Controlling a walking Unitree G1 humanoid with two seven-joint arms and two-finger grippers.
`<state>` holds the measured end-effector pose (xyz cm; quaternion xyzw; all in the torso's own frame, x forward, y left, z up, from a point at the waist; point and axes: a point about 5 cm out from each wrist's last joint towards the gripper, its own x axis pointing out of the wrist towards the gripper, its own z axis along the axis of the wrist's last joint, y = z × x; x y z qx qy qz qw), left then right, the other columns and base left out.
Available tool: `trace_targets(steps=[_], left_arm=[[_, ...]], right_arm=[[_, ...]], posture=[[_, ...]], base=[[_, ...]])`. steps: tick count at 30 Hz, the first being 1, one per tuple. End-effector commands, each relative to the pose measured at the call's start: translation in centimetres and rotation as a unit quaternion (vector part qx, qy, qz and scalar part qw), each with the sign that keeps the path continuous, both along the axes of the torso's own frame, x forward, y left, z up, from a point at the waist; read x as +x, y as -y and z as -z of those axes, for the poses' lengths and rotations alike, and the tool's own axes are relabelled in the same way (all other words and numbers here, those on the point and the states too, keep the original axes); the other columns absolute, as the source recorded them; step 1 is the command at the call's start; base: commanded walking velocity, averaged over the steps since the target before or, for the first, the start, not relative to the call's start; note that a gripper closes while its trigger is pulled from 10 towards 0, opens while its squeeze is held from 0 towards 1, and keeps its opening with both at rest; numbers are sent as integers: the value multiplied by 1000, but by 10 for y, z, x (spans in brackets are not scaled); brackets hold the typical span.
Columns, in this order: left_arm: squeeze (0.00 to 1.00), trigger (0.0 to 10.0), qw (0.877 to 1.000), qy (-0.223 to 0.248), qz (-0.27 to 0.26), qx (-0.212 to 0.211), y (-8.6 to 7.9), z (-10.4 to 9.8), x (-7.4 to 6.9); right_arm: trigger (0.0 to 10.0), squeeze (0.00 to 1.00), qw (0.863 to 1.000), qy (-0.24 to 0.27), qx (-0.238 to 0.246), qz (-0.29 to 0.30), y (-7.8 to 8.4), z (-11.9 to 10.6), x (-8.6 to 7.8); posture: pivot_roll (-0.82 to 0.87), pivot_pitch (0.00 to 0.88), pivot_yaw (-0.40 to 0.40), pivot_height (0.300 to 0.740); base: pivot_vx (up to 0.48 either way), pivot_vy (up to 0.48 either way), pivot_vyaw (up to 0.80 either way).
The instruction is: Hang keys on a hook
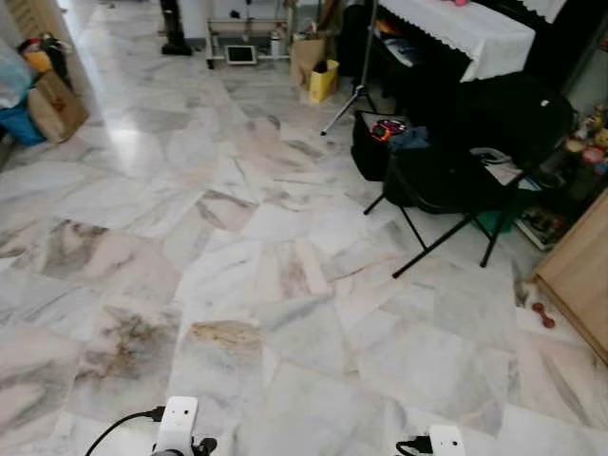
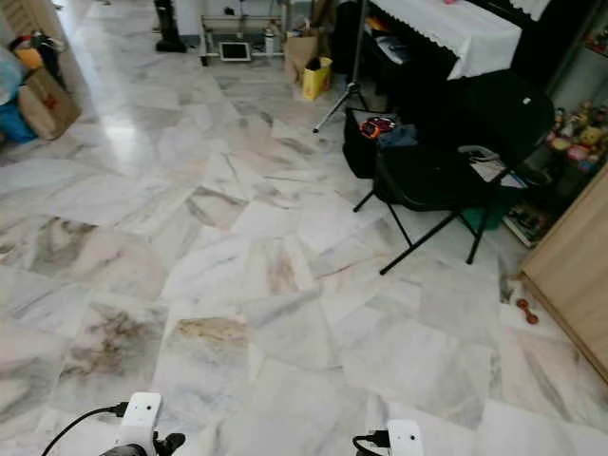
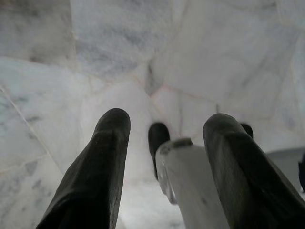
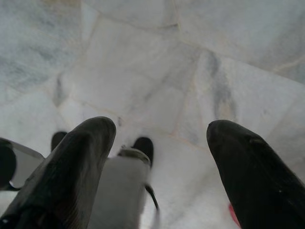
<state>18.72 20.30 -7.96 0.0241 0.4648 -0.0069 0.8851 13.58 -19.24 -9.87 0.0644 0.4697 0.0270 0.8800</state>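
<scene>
Marble floor [image 1: 285, 285] in pale grey and pink slabs spreads out ahead of us, and we take the black folding chair [image 1: 456, 176] on the right as our landmark. Beyond the chair stands a dark table under a white lace-edged cloth [image 1: 465, 28], and just beside the chair on its far side sits a black bag [image 1: 375, 142] with something red on top. Farther off past the chair we see a yellow bag [image 1: 323, 81] on the floor next to a brown paper bag [image 1: 306, 55]. Well away from the chair, across the floor at the left wall, a brown bag [image 1: 57, 104] leans near a blue item [image 1: 19, 123]. To the near right of the chair stands a light wooden cabinet [image 1: 579, 271], with a small red object [image 1: 543, 315] on the floor beside it. We cannot find any keys or a hook in these pictures. Our left gripper [image 3: 167, 138] hangs low over the marble, fingers spread apart with nothing between them; our right gripper [image 4: 159, 143] hangs likewise, fingers wide apart and holding nothing. Both white wrists peek in at the near edge, well short of the chair.
</scene>
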Motion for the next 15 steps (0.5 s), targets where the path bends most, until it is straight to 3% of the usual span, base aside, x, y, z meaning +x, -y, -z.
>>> trace_targets(steps=[1, 4, 6, 10, 15], left_arm=[[0, 10000, 1000, -19, 16, 6, 5, 6, -9], [0, 10000, 997, -35, 69, 17, 10, 10, -19], [0, 10000, 997, -26, 63, 22, 4, 8, -16], [0, 10000, 999, 11, 11, 30, -8, -5, 8], [0, 10000, 999, 10, 3, 48, -18, -7, 8]], right_arm=[[10000, 0, 1000, -5, -12, 12, 12, 1, -8], [10000, 0, 998, 4, -19, 62, 25, -2, -8], [10000, 0, 994, 5, -13, 105, 31, -2, -8], [10000, 0, 997, 19, -10, 70, 24, -6, 8], [10000, 0, 998, 33, -2, 61, 18, -10, 22]], posture=[[96, 0, -17, 740], [89, 0, 16, 740], [101, 0, -42, 740], [138, 0, -78, 740], [169, 0, -57, 740]], base=[[0, 0, 0], [0, 0, 0], [0, 0, 0], [0, 0, 0], [0, 0, 0]])
